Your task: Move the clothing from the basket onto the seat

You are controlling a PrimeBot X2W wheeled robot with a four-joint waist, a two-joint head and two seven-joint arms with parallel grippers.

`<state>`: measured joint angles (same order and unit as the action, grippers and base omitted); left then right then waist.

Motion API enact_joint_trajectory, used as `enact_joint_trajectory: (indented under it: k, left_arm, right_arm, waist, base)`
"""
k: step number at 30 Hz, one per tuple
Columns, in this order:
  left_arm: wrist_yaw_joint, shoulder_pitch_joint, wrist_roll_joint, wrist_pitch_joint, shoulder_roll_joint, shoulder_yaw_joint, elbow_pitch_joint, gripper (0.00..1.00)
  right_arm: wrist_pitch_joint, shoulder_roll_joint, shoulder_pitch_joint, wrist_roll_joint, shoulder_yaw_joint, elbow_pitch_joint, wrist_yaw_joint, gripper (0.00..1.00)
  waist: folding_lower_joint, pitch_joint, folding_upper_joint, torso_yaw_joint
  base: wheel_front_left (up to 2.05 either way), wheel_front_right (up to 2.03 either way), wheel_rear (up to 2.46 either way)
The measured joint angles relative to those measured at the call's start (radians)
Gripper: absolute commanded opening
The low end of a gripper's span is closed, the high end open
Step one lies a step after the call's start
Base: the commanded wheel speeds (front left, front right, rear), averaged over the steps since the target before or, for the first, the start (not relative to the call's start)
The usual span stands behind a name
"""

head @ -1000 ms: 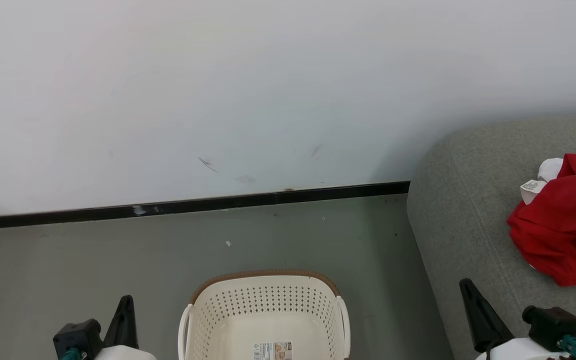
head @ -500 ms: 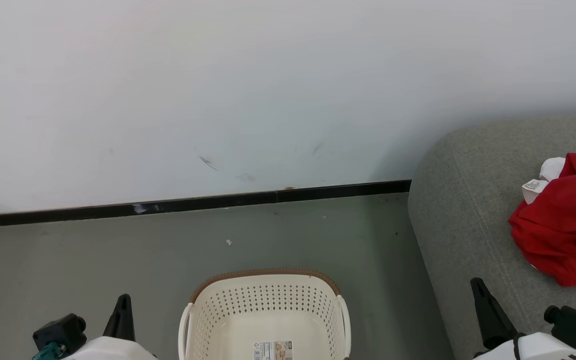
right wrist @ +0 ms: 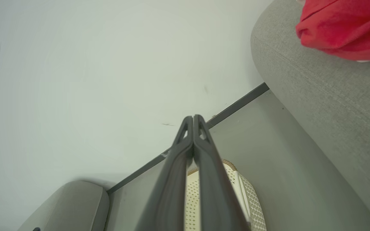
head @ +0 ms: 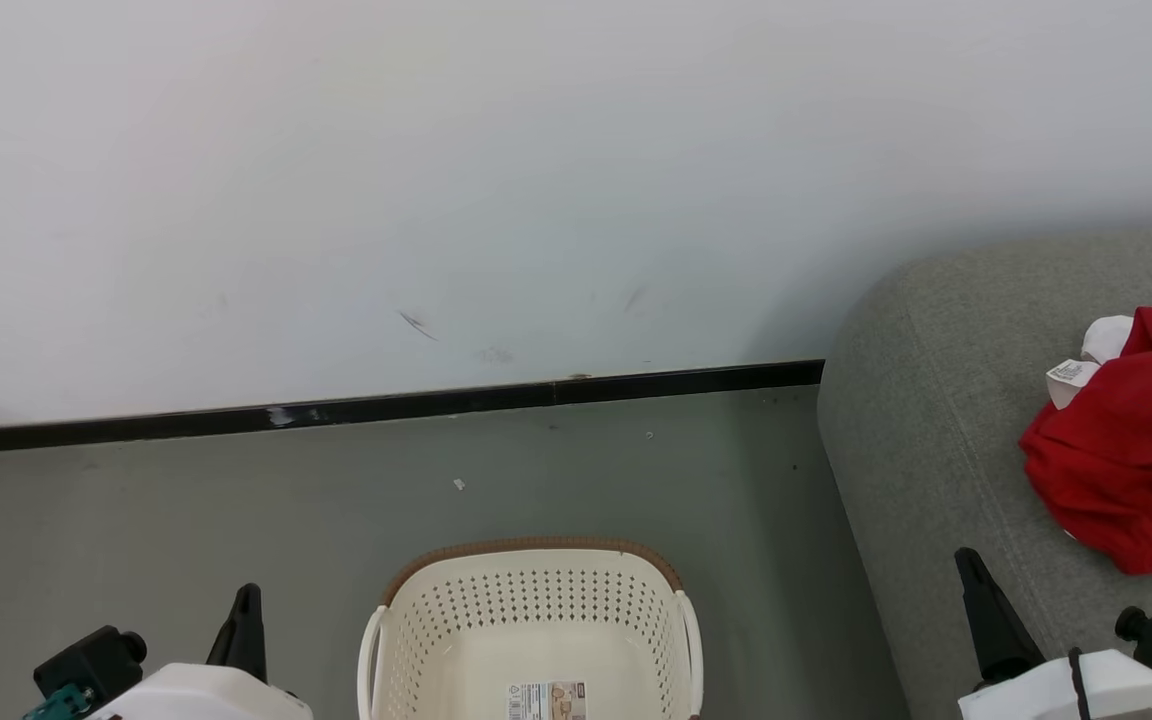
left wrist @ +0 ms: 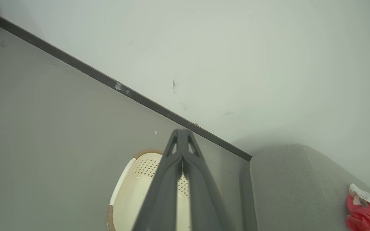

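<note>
The cream basket (head: 532,640) stands on the floor at the bottom middle of the head view, holding nothing but its bottom label (head: 546,700). The red clothing (head: 1131,465) with a white tag lies bunched on the grey seat (head: 936,430) at the right; the red clothing (right wrist: 342,27) also lies at the top right of the right wrist view. My left gripper (head: 246,605) sits low to the left of the basket, its fingers (left wrist: 185,179) pressed together on nothing. My right gripper (head: 971,575) hovers over the seat's front edge, its fingers (right wrist: 201,166) closed and bare.
A white wall with a black skirting strip (head: 376,408) runs behind the basket. Grey floor (head: 186,520) spreads to the left and between basket and seat. A second grey upholstered piece (right wrist: 72,205) appears at the lower left of the right wrist view.
Both grippers have drifted slightly outward in the head view, the left one leftward and the right one rightward. Basket and clothing have stayed put.
</note>
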<state>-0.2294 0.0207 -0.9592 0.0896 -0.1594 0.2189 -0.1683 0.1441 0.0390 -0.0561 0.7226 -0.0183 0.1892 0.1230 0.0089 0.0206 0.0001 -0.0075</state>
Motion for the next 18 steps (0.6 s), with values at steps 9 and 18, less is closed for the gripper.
enact_joint_trajectory:
  k: [9,18]
  left_arm:
    - [0.04,0.0,-0.093,-0.027,0.015,-0.042,0.0,0.0]
    - [0.084,0.0,-0.191,-0.055,0.033,-0.084,-0.003,0.0]
  right_arm:
    - [-0.027,0.007,0.005,0.14,-0.003,0.014,0.0,0.0]
    - [-0.052,0.019,0.041,0.28,-0.006,0.022,0.0,0.0]
  waist:
    - [-0.0025,-0.002,0.0,0.001]
    - [-0.0064,-0.008,0.0,0.002]
  base:
    - [0.0,0.0,0.0]
    - [0.0,0.0,0.0]
